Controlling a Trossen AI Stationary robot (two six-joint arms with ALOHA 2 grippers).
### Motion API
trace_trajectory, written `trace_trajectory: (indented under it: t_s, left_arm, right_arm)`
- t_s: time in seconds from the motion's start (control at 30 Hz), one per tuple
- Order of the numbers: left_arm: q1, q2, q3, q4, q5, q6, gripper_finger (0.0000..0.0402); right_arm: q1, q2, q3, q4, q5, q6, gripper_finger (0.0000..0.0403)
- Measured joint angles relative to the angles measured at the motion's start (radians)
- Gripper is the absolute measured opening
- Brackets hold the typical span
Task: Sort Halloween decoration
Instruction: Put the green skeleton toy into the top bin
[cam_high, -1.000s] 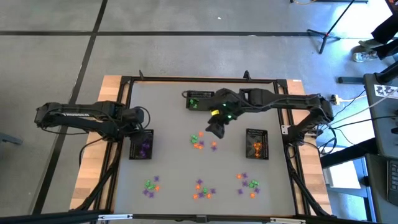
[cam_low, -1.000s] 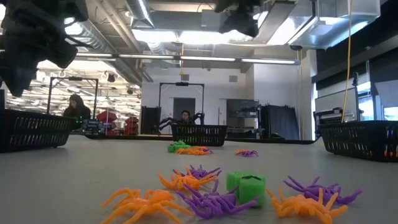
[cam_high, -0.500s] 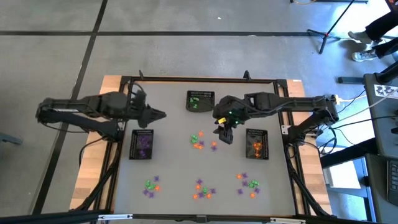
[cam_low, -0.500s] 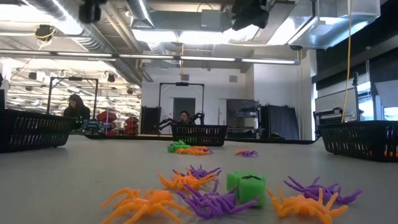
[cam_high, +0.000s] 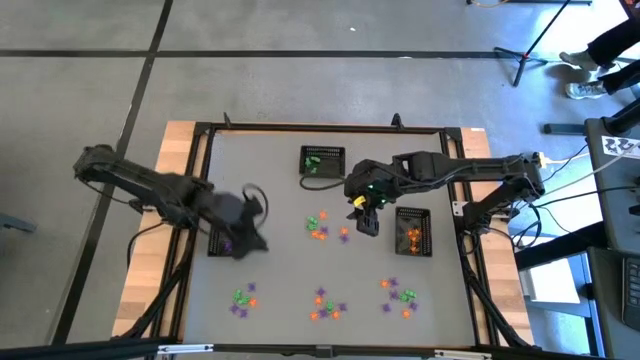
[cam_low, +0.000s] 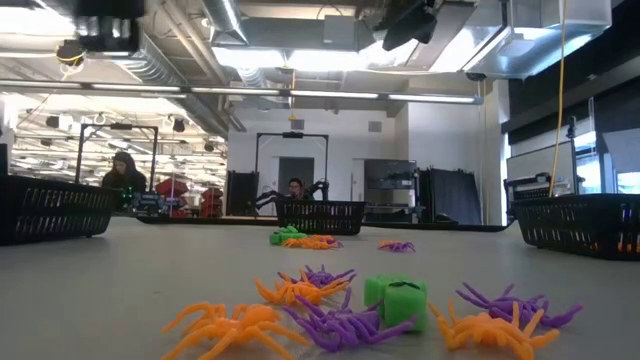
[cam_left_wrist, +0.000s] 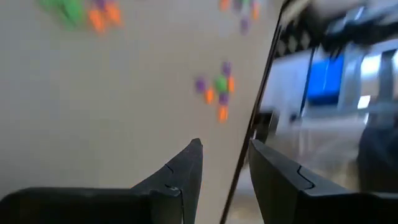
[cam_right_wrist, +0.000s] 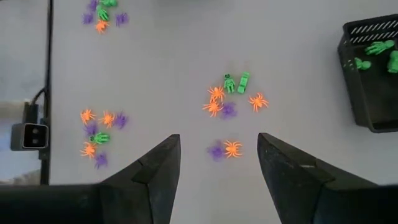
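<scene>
From above, the grey desk (cam_high: 270, 180) carries small heaps of purple, green and orange Halloween decoration (cam_high: 320, 226): one at the centre, three more along the 6 o'clock edge. The left claw (cam_high: 243, 222) hangs blurred over the basket of purple pieces (cam_high: 226, 235) at 9 o'clock; the right claw (cam_high: 366, 215) hovers just at 3 o'clock of the centre heap, between the basket of green pieces (cam_high: 321, 162) at 12 o'clock and the basket of orange pieces (cam_high: 412, 230) at 3 o'clock. At desk level, orange and purple spiders (cam_low: 330, 310) and a green block (cam_low: 397, 298) lie nearest, another heap farther back, baskets to either side and beyond. The left wrist view shows its dark fingers (cam_left_wrist: 186, 171) narrowly parted with nothing between them, above bare desk with a blurred heap ahead. The right wrist view shows its fingers (cam_right_wrist: 163, 163) wide apart and empty, with a purple and an orange spider (cam_right_wrist: 224, 149) on the desk between them.
</scene>
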Motion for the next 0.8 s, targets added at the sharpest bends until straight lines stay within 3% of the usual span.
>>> trace_trajectory:
  t_s: [0.23,0.53,0.8]
  left_arm:
    - [-0.208,0.167,0.000,0.002,0.093,-0.101,0.0121]
    - [-0.441,0.295,0.000,-0.117,-0.073,-0.444,0.0121]
    - [-0.507,0.430,0.000,-0.131,-0.088,-0.577,0.0121]
  right_arm:
    - [-0.002,0.000,0.000,0.044,0.025,-0.009,0.0211]
    - [-0.002,0.001,0.000,0.025,0.020,0.005,0.0211]
    - [-0.002,0.001,0.000,0.023,0.033,0.004,0.0211]
